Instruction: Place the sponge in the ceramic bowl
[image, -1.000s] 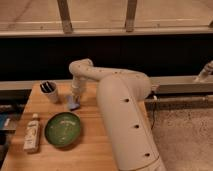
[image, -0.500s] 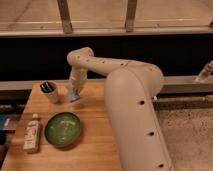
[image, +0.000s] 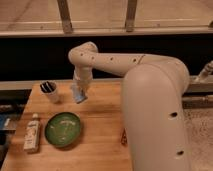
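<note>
Looking over the pale wooden tabletop (image: 105, 125), we find the round dark-green glazed ceramic bowl (image: 63, 129) resting on it. Behind the bowl, the gripper (image: 79, 91) is closed on the small light-blue soft sponge (image: 79, 97), which hangs tilted. A small white cup (image: 50, 91) stands behind the bowl, and a white labelled bottle (image: 32, 133) lies just left of it. A dark wall runs farther back.

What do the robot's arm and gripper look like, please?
The arm is cream-white and tubular, with rounded links, bulbous joints and small dark dots along its shell; no loose cables show. The gripper, at the sponge beside the white cup, looks the same pale colour.
</note>
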